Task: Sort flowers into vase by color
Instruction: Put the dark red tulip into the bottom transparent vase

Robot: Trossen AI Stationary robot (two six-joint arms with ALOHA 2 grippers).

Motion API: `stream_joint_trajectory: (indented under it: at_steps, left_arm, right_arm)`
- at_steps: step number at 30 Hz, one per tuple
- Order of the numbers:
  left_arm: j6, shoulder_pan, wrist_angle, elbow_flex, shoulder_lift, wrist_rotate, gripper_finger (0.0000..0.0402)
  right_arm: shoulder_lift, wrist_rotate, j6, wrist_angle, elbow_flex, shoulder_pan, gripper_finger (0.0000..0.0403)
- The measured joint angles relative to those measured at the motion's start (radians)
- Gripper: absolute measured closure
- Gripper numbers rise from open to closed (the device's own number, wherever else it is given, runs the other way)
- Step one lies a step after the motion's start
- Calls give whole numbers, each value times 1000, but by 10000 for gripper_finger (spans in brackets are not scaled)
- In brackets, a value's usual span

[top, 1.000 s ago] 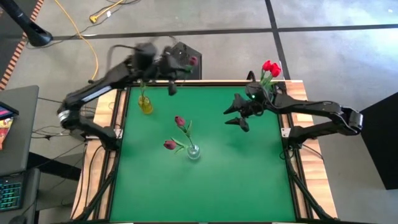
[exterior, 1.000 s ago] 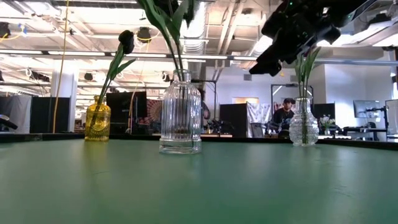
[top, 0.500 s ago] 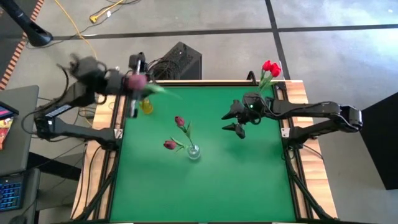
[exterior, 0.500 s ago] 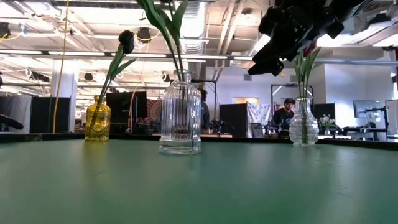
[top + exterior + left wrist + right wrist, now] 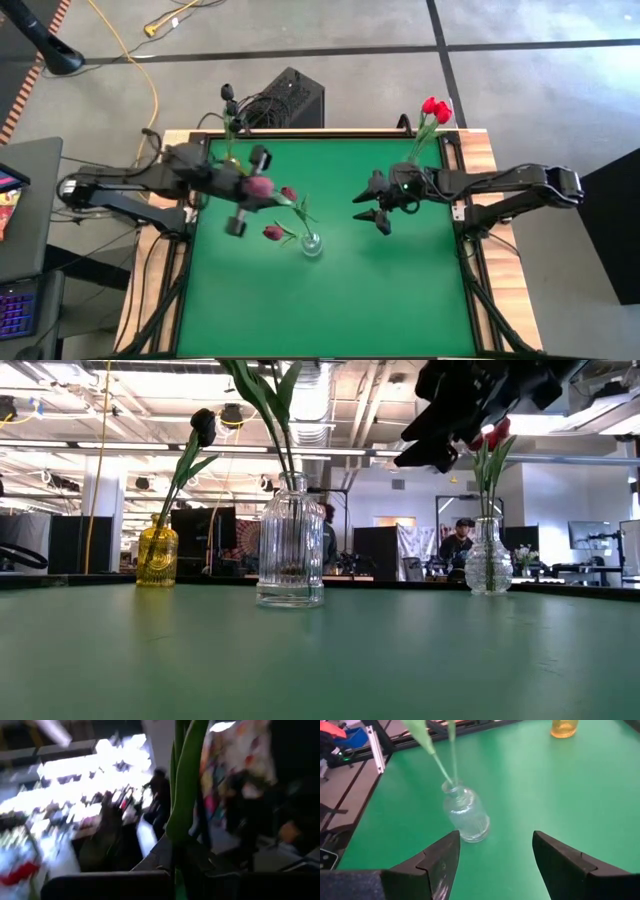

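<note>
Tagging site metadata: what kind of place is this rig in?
Likely an open-plan robotics lab or workshop: exposed ceiling ducts, a person at a workstation behind the green table, and a yellow cable on the concrete floor.

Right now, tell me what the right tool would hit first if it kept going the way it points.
Probably the clear vase: it stands just ahead of the open right tool, slightly off centre. Depth is uncertain.

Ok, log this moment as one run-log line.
left claw: shut on crimson tulip, above table | right claw: open, empty, facing clear vase | yellow vase: two dark tulips
</note>
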Motion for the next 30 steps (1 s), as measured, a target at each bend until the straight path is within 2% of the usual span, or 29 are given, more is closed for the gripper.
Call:
stream_joint_trajectory:
  at_steps: [3, 6, 10, 20, 30]
  left_arm:
    - [-10, -12, -48, -1, 43, -82, 401]
    - [-12, -14, -64, -1, 94, -110, 401]
    - [-16, -5, -75, -1, 129, -113, 401]
    - [-36, -2, -191, 0, 142, -110, 401]
    - [-55, -5, -181, 0, 146, -104, 401]
  right_arm:
    - [0, 31, 2, 0, 0, 40, 127]
    - [0, 62, 2, -5, 0, 75, 127]
    - [0, 95, 2, -14, 0, 112, 127]
    - [0, 96, -9, -16, 0, 157, 127]
    - [0, 97, -39, -21, 0, 157, 127]
